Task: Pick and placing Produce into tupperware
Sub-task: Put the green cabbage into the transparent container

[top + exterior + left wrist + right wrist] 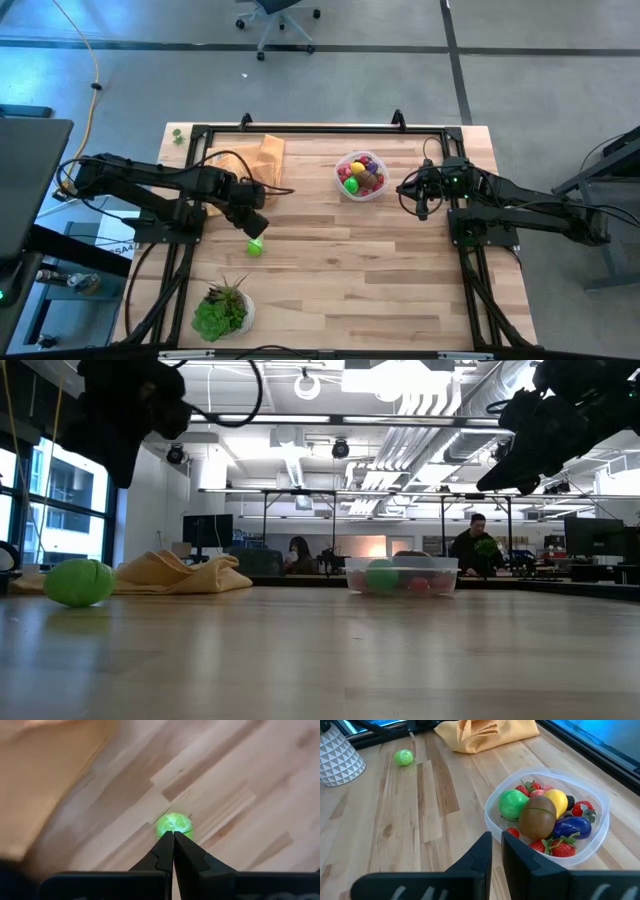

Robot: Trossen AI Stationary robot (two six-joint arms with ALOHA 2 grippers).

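One green round piece of produce (256, 247) lies alone on the wooden table, left of centre; it also shows in the low view (80, 582). My left gripper (173, 835) hangs above it, pointing down, shut and holding nothing; the green piece (173, 824) shows just past the fingertips. The clear tupperware (600, 837) stands at the far right of centre and holds several pieces: green, brown, yellow, purple and red. My right gripper (496, 839) hovers beside the tub on its right, slanting down, its fingers shut to a narrow slit with nothing between them.
A tan-orange cloth (250, 160) lies bunched at the far left. A leafy plant in a white pot (222, 310) stands near the front left edge. A black frame (330, 130) runs along the far and side edges. Bare wood lies between tub and plant.
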